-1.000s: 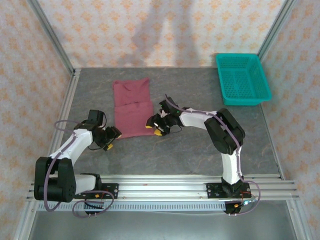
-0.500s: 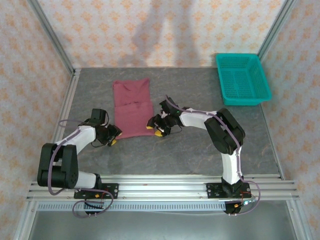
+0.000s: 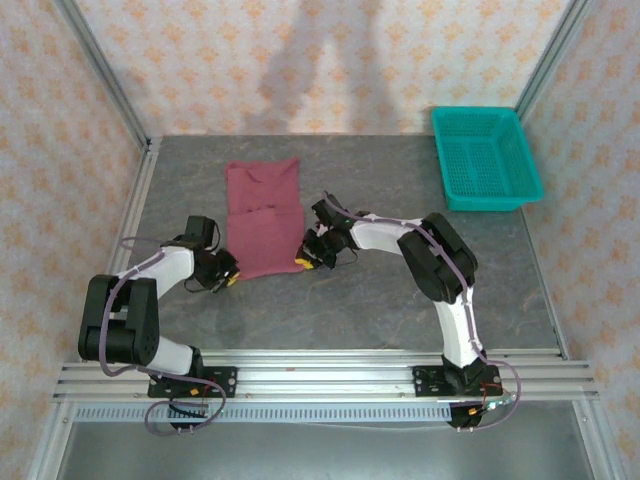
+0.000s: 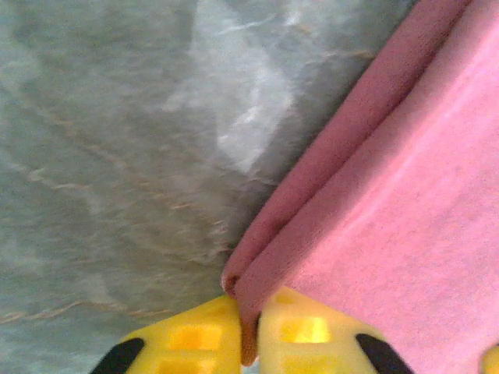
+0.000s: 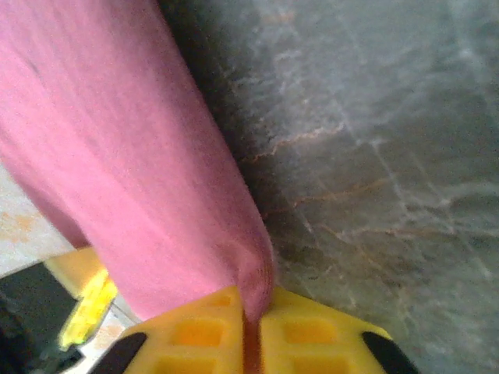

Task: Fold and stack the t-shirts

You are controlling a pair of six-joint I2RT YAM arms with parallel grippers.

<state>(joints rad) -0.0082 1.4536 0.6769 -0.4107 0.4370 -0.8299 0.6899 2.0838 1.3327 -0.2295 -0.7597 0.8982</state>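
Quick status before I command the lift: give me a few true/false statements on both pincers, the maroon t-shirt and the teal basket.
1. The left pincer is shut on the near left corner of the maroon cotton t-shirt. True.
2. The right pincer hangs open above the shirt. False: it is shut on the shirt's near right corner.
3. The shirt lies inside the teal plastic mesh basket. False: it lies on the grey stone-patterned table, apart from the basket at the far right.
4. At the left pincer, the shirt's edge shows two layers of fabric. True.
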